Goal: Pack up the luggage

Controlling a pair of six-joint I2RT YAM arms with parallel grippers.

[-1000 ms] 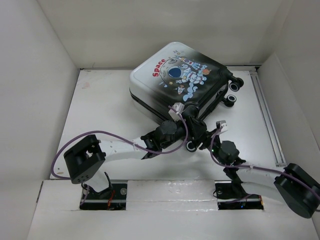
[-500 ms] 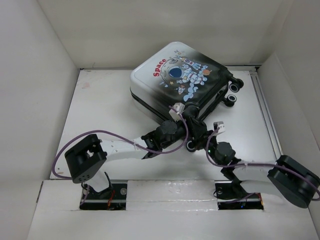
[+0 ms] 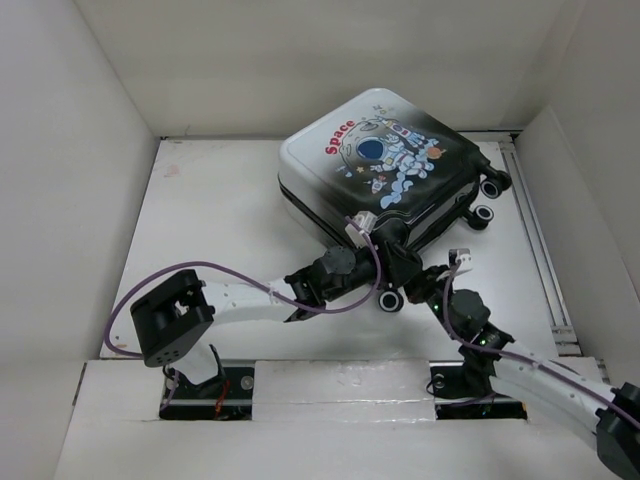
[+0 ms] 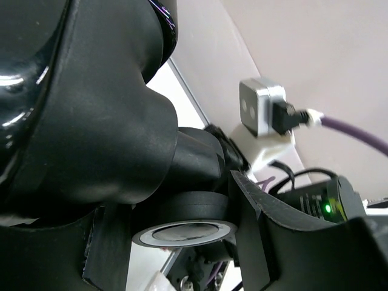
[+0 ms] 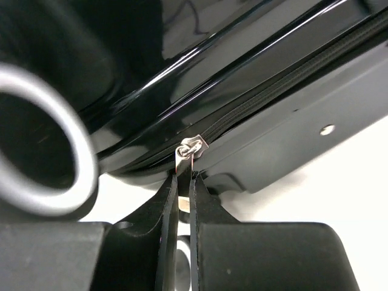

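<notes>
The small hard suitcase (image 3: 385, 170), shiny black fading to white with a cartoon spaceman and the red word "Space" on top, lies flat and zipped up on the white table (image 3: 200, 220). It sits in the far right part of the table, turned a bit so one corner points at the arms. Two of its black-and-white wheels (image 3: 488, 200) stick out on the right side.

At the near corner, the left gripper (image 4: 182, 254) has a black-and-white wheel (image 4: 185, 232) between its two fingers. The fingers are apart, one on each side of the wheel, and both seem to press on it.

Just to the right of it, the right gripper (image 5: 180, 206) is at the near edge of the suitcase, below the dark zipper line. Its two thin black fingers (image 5: 165, 242) are almost together and pinch the little silver zipper tab (image 5: 185, 154).

A purple cable (image 3: 150, 280) loops over the left arm. White walls (image 3: 60, 200) stand around the table.
</notes>
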